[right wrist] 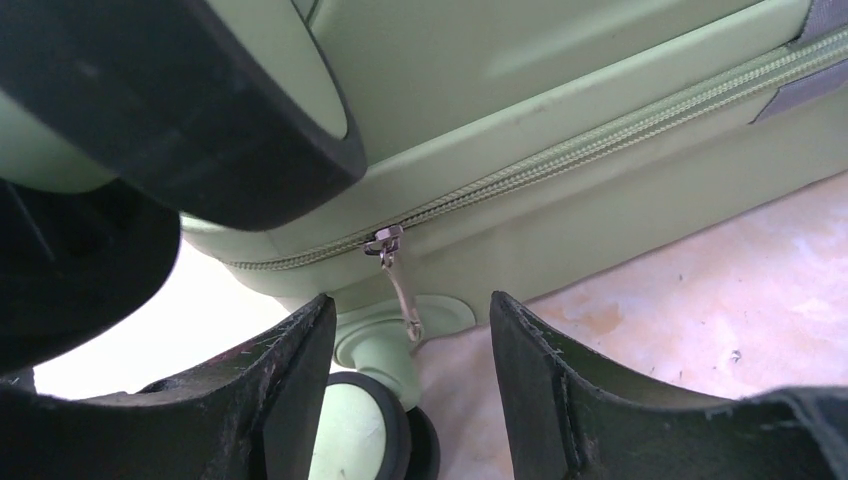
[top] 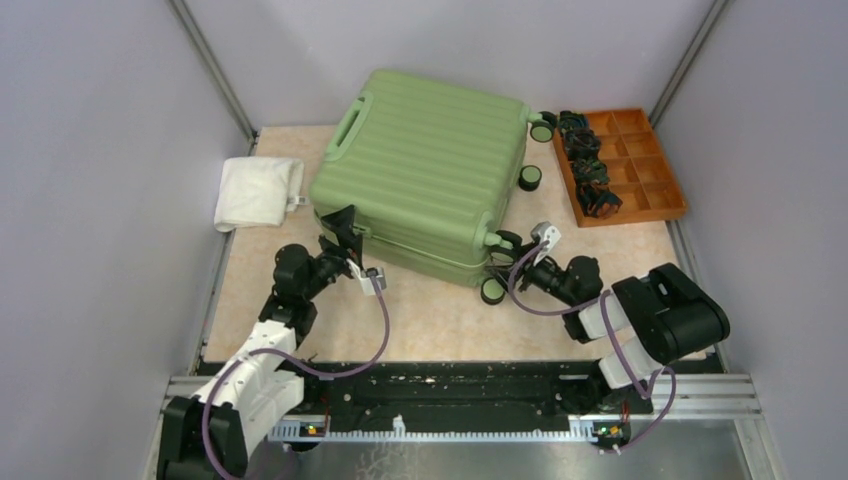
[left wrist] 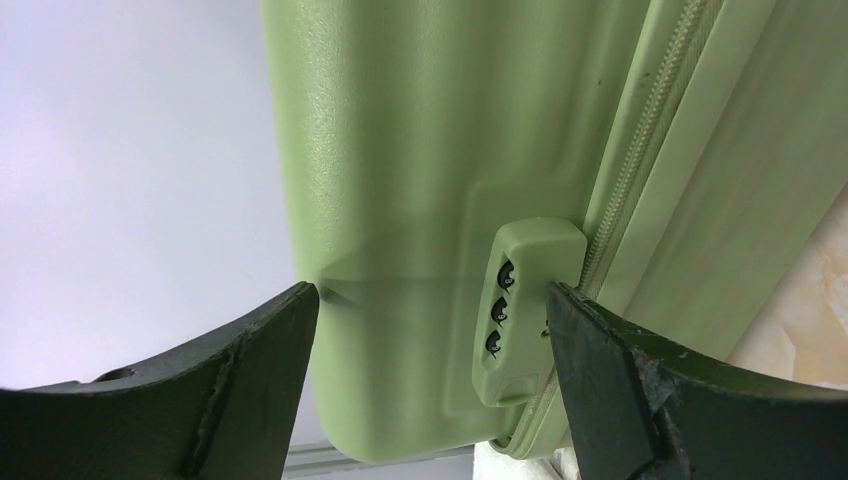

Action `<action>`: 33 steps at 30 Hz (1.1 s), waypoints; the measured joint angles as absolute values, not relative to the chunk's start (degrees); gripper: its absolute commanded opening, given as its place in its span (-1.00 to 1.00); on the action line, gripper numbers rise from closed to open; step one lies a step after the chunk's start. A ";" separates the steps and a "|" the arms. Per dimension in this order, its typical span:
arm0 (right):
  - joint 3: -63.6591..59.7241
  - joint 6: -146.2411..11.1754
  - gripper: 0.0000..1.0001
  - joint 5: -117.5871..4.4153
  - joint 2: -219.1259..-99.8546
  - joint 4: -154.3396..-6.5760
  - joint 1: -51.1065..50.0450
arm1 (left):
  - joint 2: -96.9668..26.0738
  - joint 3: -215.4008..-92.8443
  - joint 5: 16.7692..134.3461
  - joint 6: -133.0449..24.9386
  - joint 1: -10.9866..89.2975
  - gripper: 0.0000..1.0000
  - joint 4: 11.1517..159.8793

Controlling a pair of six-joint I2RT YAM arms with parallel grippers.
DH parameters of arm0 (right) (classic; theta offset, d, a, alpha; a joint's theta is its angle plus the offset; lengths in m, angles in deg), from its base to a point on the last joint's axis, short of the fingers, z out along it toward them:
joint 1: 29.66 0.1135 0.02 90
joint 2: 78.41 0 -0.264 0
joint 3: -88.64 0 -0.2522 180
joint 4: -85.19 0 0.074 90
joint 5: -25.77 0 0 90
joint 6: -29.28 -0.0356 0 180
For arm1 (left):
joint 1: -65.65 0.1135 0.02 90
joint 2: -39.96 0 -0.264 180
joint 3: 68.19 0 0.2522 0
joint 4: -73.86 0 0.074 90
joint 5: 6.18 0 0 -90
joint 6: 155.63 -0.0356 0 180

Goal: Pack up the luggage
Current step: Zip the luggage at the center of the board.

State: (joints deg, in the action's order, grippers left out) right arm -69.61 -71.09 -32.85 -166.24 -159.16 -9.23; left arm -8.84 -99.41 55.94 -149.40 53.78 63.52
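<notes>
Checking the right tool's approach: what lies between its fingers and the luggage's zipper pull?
Nothing: the right wrist view shows bare space between the open right tool and the zipper pull on the luggage.

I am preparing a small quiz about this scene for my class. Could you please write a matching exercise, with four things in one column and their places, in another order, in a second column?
Things:
1. luggage
2. white towel
3. orange tray
4. zipper pull

Places:
A. at the far right of the table
B. lying closed in the middle of the table
C. hanging from the luggage's seam, close to a wheel
D. to the left of the luggage

Pairs: 1-B, 2-D, 3-A, 4-C
</notes>
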 measured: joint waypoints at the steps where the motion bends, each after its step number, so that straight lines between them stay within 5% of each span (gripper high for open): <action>1: -69.04 -70.56 0.17 -32.65 -166.24 -158.48 -9.25 | -9.10 -99.82 56.27 -149.29 53.60 0.78 63.70; 11: -67.62 -68.12 0.09 -33.99 -167.12 -158.72 -9.93 | -10.45 -103.23 57.49 -148.07 52.81 0.76 66.76; 24: -64.06 -68.55 -0.31 -33.24 -174.81 -163.64 -10.08 | -11.63 -111.60 57.56 -147.98 51.15 0.77 60.66; 33: -65.09 -71.81 -0.42 -31.19 -178.87 -166.31 -10.08 | -7.94 -113.81 60.29 -146.36 51.02 0.91 69.55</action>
